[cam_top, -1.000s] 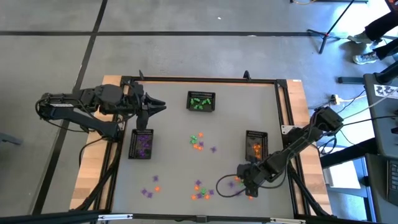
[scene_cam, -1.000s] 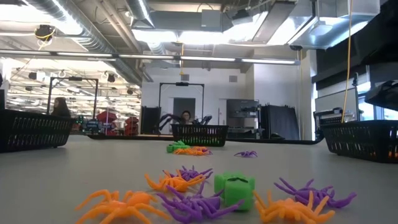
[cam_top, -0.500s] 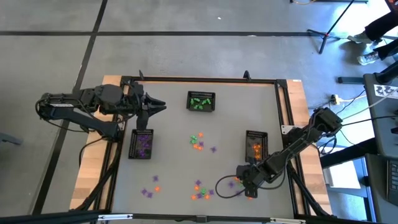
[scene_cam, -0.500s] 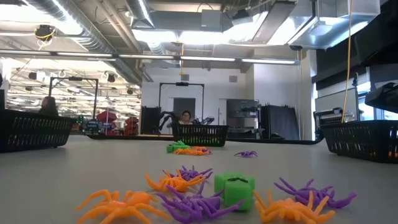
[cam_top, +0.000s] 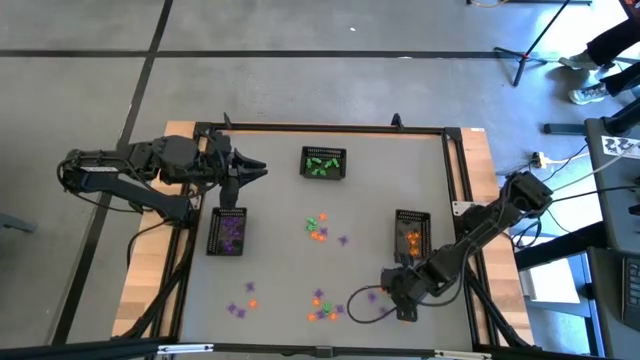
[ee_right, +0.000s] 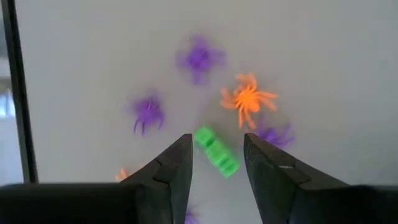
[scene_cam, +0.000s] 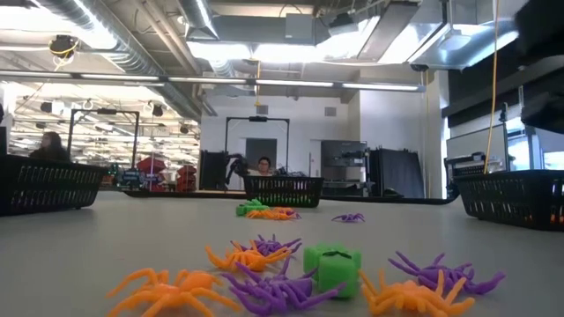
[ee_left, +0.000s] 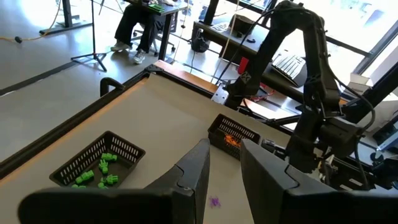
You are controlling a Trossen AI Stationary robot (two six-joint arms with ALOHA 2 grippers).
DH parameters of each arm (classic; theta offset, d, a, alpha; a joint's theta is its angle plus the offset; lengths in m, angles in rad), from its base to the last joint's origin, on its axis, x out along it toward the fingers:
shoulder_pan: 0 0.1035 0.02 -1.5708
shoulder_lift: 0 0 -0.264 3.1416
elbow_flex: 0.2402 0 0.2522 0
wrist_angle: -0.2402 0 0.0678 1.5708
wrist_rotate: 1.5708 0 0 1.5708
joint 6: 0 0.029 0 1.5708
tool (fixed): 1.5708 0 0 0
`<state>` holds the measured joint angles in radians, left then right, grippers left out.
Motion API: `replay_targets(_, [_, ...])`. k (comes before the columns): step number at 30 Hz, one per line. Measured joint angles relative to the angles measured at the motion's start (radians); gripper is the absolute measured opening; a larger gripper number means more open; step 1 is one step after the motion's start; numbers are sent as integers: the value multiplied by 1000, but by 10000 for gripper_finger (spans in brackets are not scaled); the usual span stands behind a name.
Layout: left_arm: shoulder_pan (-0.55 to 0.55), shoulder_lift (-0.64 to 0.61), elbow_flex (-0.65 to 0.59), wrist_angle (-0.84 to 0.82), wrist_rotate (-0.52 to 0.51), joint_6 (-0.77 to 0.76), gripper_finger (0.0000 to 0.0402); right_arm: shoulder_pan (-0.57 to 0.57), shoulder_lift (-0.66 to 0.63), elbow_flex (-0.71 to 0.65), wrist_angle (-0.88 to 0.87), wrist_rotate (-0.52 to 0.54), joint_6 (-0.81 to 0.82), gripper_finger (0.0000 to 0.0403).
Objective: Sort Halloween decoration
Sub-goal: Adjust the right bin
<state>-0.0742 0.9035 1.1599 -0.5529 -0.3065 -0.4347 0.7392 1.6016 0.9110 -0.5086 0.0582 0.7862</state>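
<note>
Right wrist view gives you the working end first: your right gripper point(ee_right: 214, 158) hangs over the table with its jaws apart and nothing between them, and a green trinket point(ee_right: 216, 150) lies on the table below the gap. Around it you see an orange spider point(ee_right: 247, 99), and purple spiders point(ee_right: 147, 112) blurred on the grey surface. From the high view, that right gripper point(cam_top: 397, 296) sits low at the near right of the table point(cam_top: 270, 270), just beside the near cluster of loose decorations point(cam_top: 323, 306). A second loose cluster point(cam_top: 320, 227) lies at the table's middle, and a few more pieces point(cam_top: 243, 300) lie near left. Three black mesh baskets hold sorted pieces: the far basket point(cam_top: 324, 163) has green ones, the left basket point(cam_top: 228, 232) purple ones, the right basket point(cam_top: 411, 235) orange ones. Your left gripper point(cam_top: 258, 169) waits raised at the far left, above the left basket's far end; its jaws stand slightly apart with nothing in them, as the left wrist view shows point(ee_left: 222, 163).
</note>
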Motion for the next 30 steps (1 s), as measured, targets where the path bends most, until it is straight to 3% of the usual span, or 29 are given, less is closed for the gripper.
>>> replay_targets(21, [0, 0, 0, 0, 0, -1, 82, -9, 2, -120, 110, -29, -61, 141])
replay_targets(30, [0, 0, 0, 0, -17, -1, 82, -9, 2, -120, 159, -26, -50, 95])
